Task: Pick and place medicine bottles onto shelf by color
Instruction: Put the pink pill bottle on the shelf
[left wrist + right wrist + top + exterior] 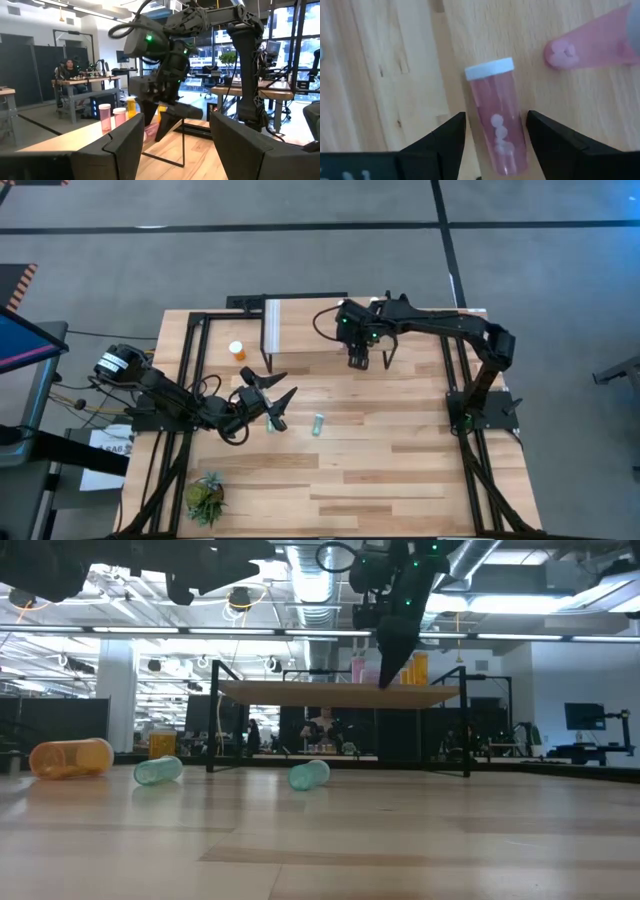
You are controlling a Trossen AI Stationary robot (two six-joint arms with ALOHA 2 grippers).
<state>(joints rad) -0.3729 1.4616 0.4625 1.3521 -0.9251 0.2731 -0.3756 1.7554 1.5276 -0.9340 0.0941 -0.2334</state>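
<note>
You have two teal bottles and one orange bottle lying on the tabletop, while your right gripper straddles a pink bottle on the shelf, fingers apart, and your left gripper hangs open.

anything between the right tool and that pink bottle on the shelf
Nothing visible. The right tool is open with its fingers either side of the pink bottle, which lies on the shelf; another pink bottle sits off to one side.
</note>
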